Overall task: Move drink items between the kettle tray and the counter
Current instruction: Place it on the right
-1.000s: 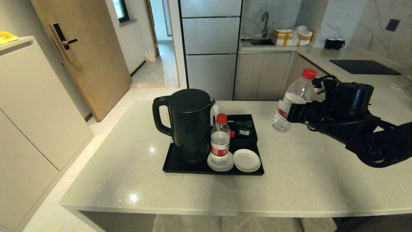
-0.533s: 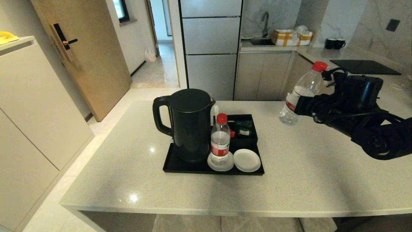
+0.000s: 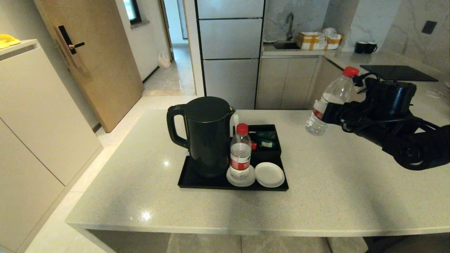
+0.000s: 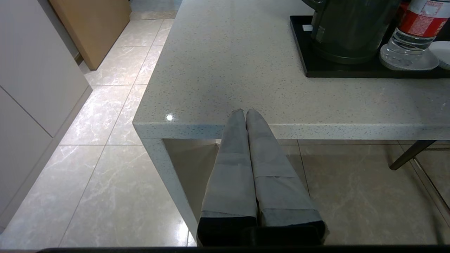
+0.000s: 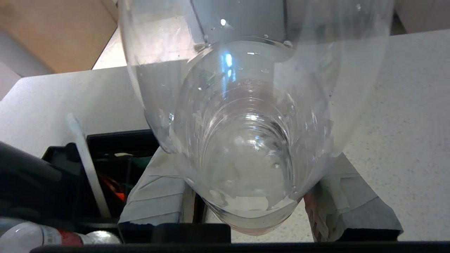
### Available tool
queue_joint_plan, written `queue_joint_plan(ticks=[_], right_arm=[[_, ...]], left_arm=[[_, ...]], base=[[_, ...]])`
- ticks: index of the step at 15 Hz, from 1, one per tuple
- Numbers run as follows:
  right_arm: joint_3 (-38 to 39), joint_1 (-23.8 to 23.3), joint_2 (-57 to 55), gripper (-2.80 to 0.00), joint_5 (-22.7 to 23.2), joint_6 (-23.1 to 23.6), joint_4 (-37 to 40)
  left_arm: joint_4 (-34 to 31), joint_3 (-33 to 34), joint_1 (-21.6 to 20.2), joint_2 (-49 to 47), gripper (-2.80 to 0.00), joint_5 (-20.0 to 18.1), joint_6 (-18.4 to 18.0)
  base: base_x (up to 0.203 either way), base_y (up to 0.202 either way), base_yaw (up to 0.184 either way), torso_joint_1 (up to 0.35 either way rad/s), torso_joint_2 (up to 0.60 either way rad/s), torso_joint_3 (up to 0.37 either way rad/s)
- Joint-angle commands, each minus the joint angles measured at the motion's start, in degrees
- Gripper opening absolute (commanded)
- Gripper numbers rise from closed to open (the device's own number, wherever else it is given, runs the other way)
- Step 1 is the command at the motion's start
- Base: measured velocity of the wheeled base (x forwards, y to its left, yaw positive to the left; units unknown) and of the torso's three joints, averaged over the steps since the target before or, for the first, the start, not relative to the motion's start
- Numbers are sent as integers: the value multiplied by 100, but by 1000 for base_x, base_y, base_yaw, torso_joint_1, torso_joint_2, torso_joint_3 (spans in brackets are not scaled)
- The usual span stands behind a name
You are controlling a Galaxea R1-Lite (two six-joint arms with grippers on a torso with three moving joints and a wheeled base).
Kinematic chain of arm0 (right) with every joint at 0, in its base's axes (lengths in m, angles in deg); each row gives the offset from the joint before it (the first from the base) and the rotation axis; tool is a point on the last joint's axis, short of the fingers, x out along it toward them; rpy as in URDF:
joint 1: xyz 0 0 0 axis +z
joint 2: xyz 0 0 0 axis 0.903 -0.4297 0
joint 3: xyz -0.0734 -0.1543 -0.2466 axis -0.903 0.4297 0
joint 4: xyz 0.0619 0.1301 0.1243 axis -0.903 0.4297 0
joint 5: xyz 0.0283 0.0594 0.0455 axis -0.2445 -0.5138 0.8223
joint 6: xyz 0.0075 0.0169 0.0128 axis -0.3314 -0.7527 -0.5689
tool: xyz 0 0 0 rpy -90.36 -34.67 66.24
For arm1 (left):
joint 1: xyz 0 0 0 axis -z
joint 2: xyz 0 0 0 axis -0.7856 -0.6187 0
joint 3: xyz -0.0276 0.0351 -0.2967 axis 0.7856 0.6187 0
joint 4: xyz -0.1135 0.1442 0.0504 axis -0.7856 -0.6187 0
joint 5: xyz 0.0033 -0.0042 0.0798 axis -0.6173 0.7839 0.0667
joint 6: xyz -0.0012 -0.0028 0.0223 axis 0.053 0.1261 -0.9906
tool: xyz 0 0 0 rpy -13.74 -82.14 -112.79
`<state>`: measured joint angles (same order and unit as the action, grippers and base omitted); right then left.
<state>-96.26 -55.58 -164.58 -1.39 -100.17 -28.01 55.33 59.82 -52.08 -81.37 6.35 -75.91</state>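
One small clear plastic water bottle (image 3: 328,101) with a red cap hangs tilted in the right tool (image 3: 332,114), clamped round it, right of the black kettle (image 3: 204,135) above the tabletop (image 3: 334,182) (slip risk: it could topple on landing).

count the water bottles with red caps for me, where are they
2. One bottle stands on a white coaster on the black tray beside the kettle. The other bottle is held tilted above the counter in the right gripper.
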Motion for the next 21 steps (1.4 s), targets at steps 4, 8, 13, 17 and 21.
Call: queue_joint_plan(ticks=[4,8,13,17,21], right_arm=[[-93,-279,-7,-280,22,-4,-24],[-109,-313,3,-280,26,-5,1],[-83,-344,86,-280,26,-5,28],[-66,-335,68,-280,26,-5,19],[-66,-335,-37,-280,35,-5,19]], left_arm=[[2,0,-5,-7,-280,0,-2],[2,0,-5,-7,-280,0,-2],[-33,0,-5,-7,-280,8,-2],[-24,0,-5,-7,-280,8,7],[-25,0,-5,-7,-280,8,-63]], base=[[0,0,0,0,0,0],[0,0,0,0,0,0],[0,0,0,0,0,0],[0,0,0,0,0,0],[0,0,0,0,0,0]])
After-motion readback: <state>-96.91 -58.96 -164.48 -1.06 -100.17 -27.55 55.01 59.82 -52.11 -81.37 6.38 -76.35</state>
